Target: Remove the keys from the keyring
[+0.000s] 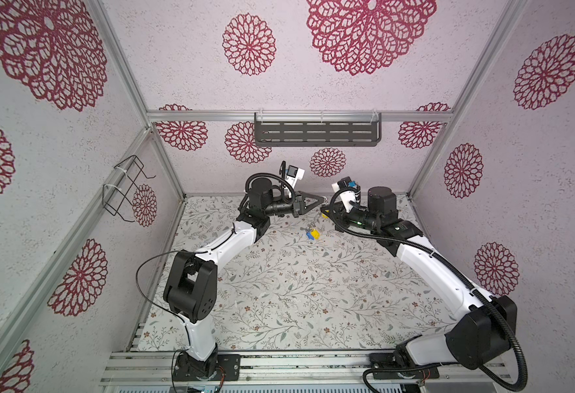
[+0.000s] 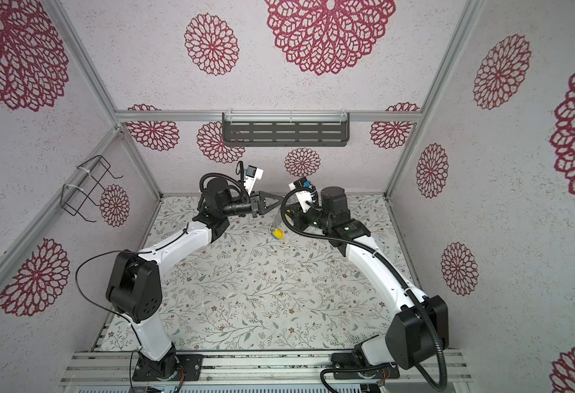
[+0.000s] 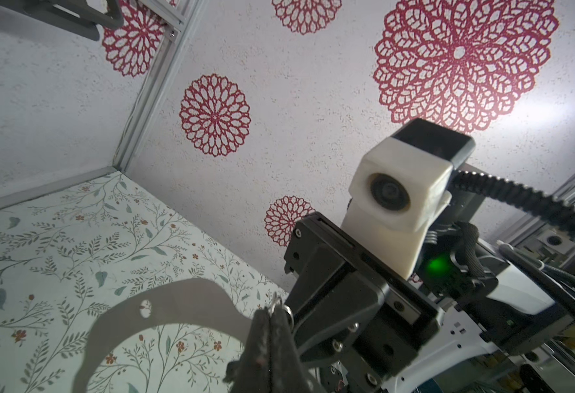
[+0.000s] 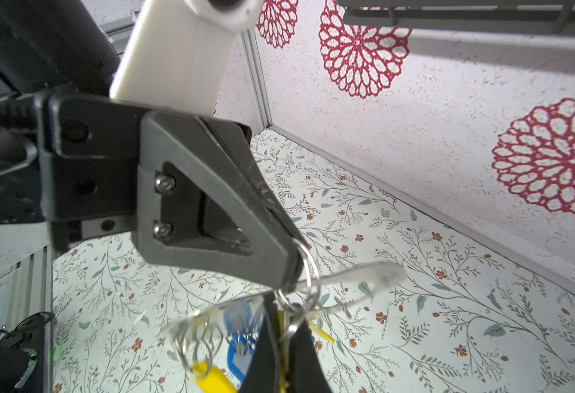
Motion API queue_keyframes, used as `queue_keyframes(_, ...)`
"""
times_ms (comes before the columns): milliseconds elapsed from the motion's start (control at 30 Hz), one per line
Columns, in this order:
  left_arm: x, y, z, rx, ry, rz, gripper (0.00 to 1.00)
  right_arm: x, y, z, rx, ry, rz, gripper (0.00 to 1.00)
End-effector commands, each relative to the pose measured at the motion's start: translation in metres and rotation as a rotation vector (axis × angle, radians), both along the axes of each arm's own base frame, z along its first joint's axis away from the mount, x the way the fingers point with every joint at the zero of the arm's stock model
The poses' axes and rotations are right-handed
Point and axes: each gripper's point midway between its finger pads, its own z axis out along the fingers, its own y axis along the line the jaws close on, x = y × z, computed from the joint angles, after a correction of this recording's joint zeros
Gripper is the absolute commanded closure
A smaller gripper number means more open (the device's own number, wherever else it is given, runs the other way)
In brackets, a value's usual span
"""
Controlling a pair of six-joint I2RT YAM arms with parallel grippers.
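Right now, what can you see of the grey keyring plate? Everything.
The keyring is a flat grey horseshoe plate, metal by its look, with a small hole showing near its rim. It hangs above the floral table, blurred in the right wrist view. Silver rings tie it to blue and yellow keys below. The left gripper is shut on one ring; the right gripper is shut on a yellow key.

There are two black grippers, the left gripper (image 3: 272, 314) and the right gripper (image 4: 282, 323). There is one flat grey metal keyring plate (image 3: 184, 303). Two yellow plastic key tags (image 4: 211, 377) show, and at least one blue plastic key tag (image 4: 241, 347); blur hides any more. There is one grey slotted shelf (image 1: 316, 134) and one black wire rack (image 1: 122, 190).
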Motion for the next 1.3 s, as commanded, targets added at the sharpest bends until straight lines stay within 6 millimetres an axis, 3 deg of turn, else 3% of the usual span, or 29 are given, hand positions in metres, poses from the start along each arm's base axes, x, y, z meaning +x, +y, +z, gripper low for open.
queue_keyframes(0,0.011,0.017,0.062,-0.179,-0.152,0.176,1.0,-0.023,0.03,0.0,0.036,0.021,0.093,1.0)
queue_keyframes(367,0.003,0.022,0.063,-0.378,-0.165,0.394,1.0,-0.026,0.076,-0.01,0.021,0.055,0.179,1.0)
queue_keyframes(633,-0.006,0.042,0.082,-0.433,-0.193,0.493,1.0,-0.035,0.081,-0.048,-0.028,0.134,0.178,1.0)
queue_keyframes(700,-0.008,0.042,0.083,-0.427,-0.2,0.496,1.0,-0.039,0.081,-0.048,-0.032,0.152,0.177,1.0)
queue_keyframes(800,-0.01,0.041,0.08,-0.413,-0.2,0.476,1.0,-0.036,0.065,-0.032,-0.034,0.117,0.094,0.97)
queue_keyframes(967,-0.013,0.037,0.07,-0.388,-0.185,0.422,1.0,-0.028,0.012,0.025,0.05,0.001,-0.074,0.62)
queue_keyframes(1067,-0.015,0.035,0.064,-0.359,-0.183,0.367,1.0,-0.031,-0.02,0.056,0.117,-0.043,-0.131,0.61)
queue_keyframes(1133,-0.018,0.033,0.062,-0.336,-0.181,0.314,1.0,-0.032,-0.045,0.075,0.164,-0.064,-0.165,0.66)
queue_keyframes(1267,-0.023,0.031,0.062,-0.305,-0.186,0.263,1.0,-0.031,-0.065,0.102,0.279,-0.083,-0.128,0.74)
